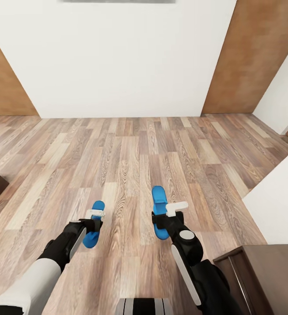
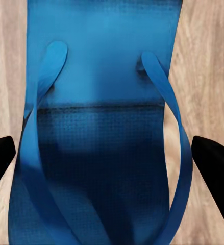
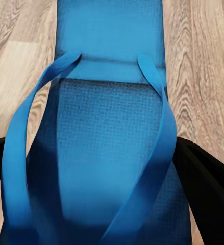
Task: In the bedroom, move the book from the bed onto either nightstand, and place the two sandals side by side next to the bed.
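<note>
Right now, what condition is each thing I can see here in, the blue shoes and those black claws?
Left bright blue flat sandal: held off the wood floor, lengthwise between the fingers.
Right bright blue flat sandal: held likewise, apart from the other.
Left black gripper: shut on its sandal.
Right black gripper: shut on its sandal.
Dark brown wooden cabinet: standing at the robot's right, front closed.
</note>
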